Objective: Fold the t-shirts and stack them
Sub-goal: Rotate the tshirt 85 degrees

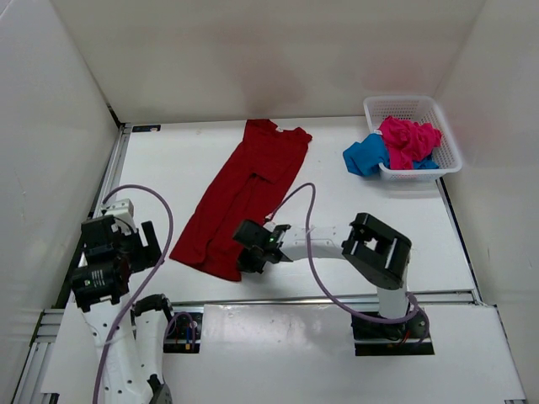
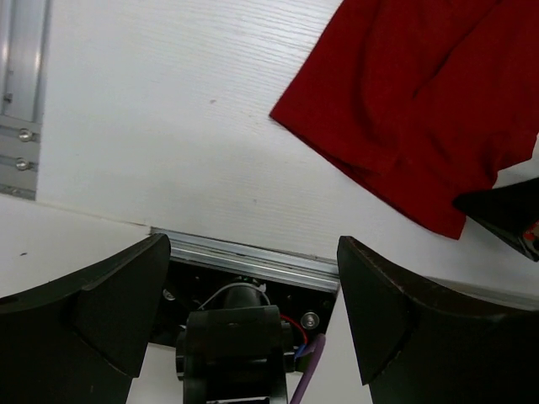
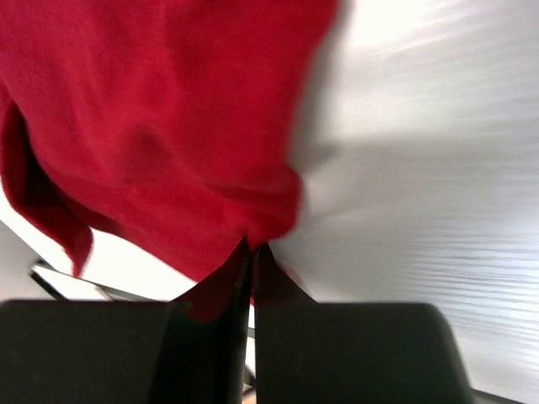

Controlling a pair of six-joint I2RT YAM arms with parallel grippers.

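Left fingers [image 2: 109, 311] stand wide and empty above the tabletop [image 2: 168, 126]; right fingers [image 3: 271, 286] pinch the near hem of the dark red t-shirt [image 1: 248, 189], which stretches away beyond them; farther right of them, the pink t-shirt [image 1: 407, 139] and blue t-shirt [image 1: 365, 156] lie in the white mesh basket [image 1: 408, 107], the blue spilling over its rim.

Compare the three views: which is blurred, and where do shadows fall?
Right wrist: blurred, the table streaky, a grey shadow right of the dark red t-shirt. Left wrist: sharp, table grain crisp. Top external: evenly lit, crisp, faint pink tint on the back wall.
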